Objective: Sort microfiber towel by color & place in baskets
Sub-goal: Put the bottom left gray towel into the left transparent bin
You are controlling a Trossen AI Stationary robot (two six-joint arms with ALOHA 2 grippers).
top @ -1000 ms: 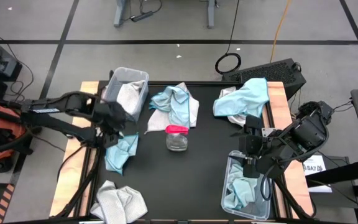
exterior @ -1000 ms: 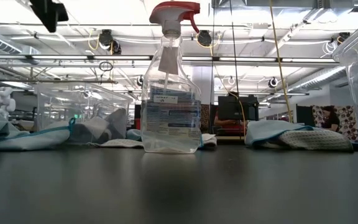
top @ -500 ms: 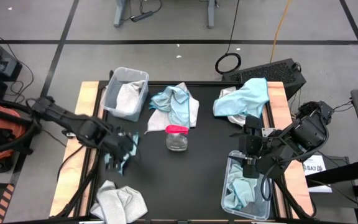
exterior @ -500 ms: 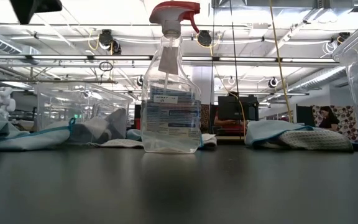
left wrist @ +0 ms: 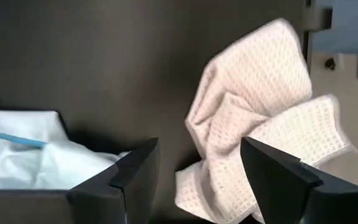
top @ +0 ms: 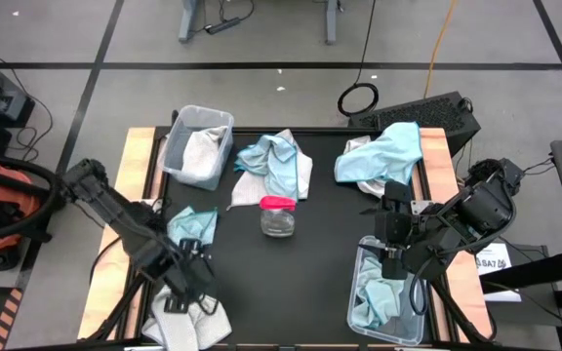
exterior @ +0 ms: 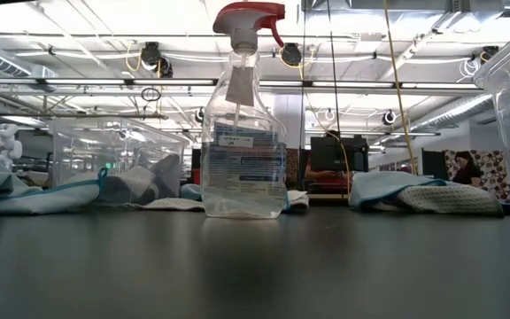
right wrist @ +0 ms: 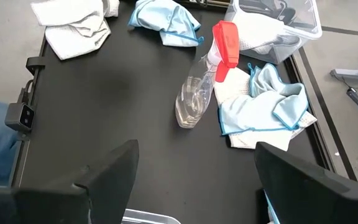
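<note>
- Table [top: 310, 263]: black mat with wooden strips left and right. I judge the middle, around the spray bottle [top: 278, 216], to be my best open lane for carrying.
- Baskets: the far-left basket [top: 178, 136] holds a grey-white towel; the near-right basket [top: 363, 261] holds blue ones. So white goes far left, blue near right.
- Towels still loose: a blue-and-white pile [top: 276, 163] far centre, a blue-over-white pile [top: 386, 154] far right, a blue towel [top: 193, 225] at left, and a white towel [top: 191, 314] at the near-left corner.
- Left gripper [top: 185, 280]: hangs over the white towel [left wrist: 260, 118], jaws open and empty. To do this step well I would come straight down on the raised fold, not the flat hem, and close fully.
- Edges: that towel lies at the near table edge, so I would lift before swinging, and pass clear of the blue towel.
- Right gripper [top: 390, 241]: waits above the near-right basket, jaws wide open, empty.
</note>
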